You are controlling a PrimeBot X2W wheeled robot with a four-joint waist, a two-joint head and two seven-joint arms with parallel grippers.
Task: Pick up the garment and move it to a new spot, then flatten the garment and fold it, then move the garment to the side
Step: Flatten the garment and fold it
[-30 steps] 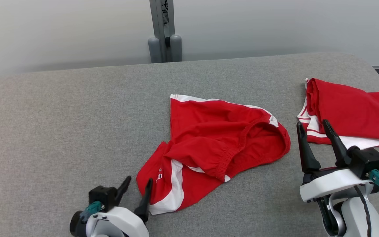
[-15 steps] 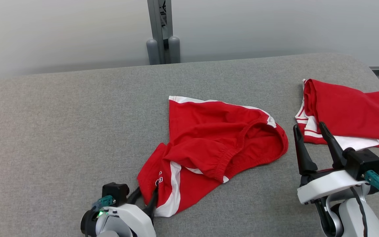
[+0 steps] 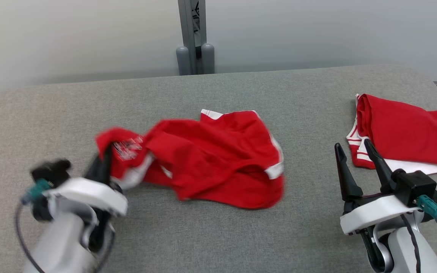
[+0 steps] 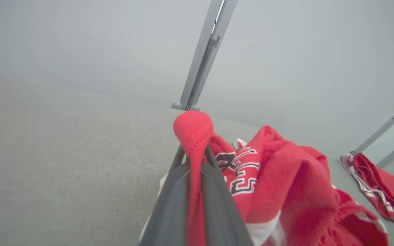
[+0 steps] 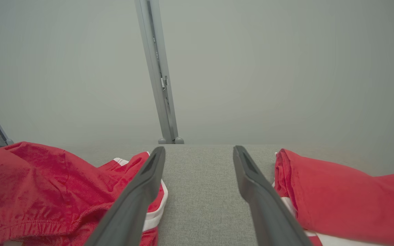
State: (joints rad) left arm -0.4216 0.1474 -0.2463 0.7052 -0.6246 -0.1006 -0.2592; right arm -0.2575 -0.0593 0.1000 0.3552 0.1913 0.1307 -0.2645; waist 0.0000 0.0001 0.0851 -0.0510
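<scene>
Change at left gripper (image 3: 104, 161): a second ago it was held open beside the near corner of the garment (image 3: 211, 167); it has since been shut on that corner and swung up and to the left.
Change in garment: the pinched corner has been lifted off the table (image 3: 51, 113), and the right-hand edge has been drawn leftward. The far white-trimmed corner seems to have been left about where it was.
Meaning for the task: the pick-up is judged to be made and the move to a new spot begun. Flattening, folding and setting aside are not yet done.
Left gripper state: a fold of red cloth is clamped between its fingers, as is plain in the left wrist view (image 4: 193, 150).
Right gripper (image 3: 351, 144) state: the jaws are held wide apart, with nothing between them.
Garment position: bunched at mid-table, mostly resting on the surface, with its left end raised.
Garment relative to left gripper: the corner is held at the fingertips, and the rest trails away to the right of them.
Garment relative to right gripper: it lies apart, to the left, with bare table between.
Second garment (image 3: 404, 129): it lies folded at the table's right end, just beyond the right gripper.
</scene>
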